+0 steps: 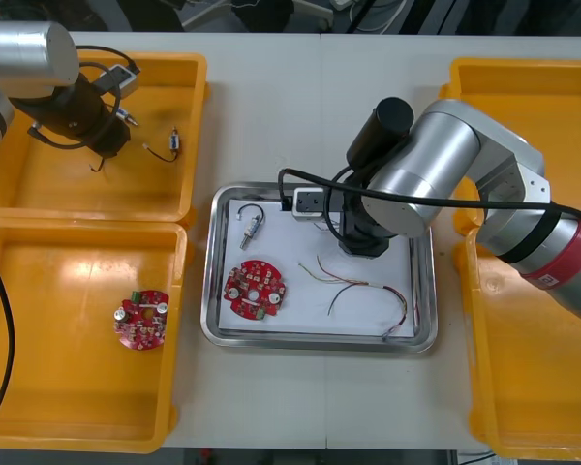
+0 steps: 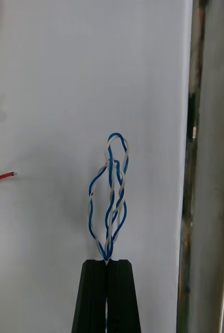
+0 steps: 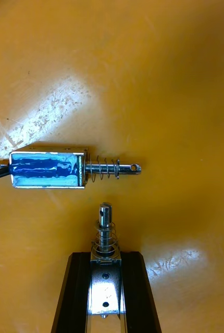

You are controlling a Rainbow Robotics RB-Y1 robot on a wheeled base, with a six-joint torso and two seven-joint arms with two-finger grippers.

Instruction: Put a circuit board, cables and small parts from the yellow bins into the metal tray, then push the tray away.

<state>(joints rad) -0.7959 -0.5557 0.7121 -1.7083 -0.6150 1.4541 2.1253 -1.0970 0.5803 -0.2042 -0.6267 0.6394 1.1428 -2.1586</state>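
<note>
- The metal tray (image 1: 320, 342), white inside, lies mid-table.
- Left of the tray, in the far yellow bin (image 1: 77, 184), the left gripper (image 3: 104, 256) pinches a small metal part (image 3: 105, 229).
- Over the tray's far right corner, the right gripper (image 2: 107, 263) is clamped on the blue and white cable (image 2: 110, 197).
- Inside the tray lie a circuit board (image 1: 255, 288), a red and yellow cable (image 1: 358, 291) and another metal part (image 1: 253, 226).

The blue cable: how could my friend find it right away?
Find the metal tray in the table's middle; the right gripper is over its far side, the left gripper over the far left bin. Pinched in the right fingers is a cable. It alone is twisted blue and white; the cable lying nearby is red and yellow.
</note>
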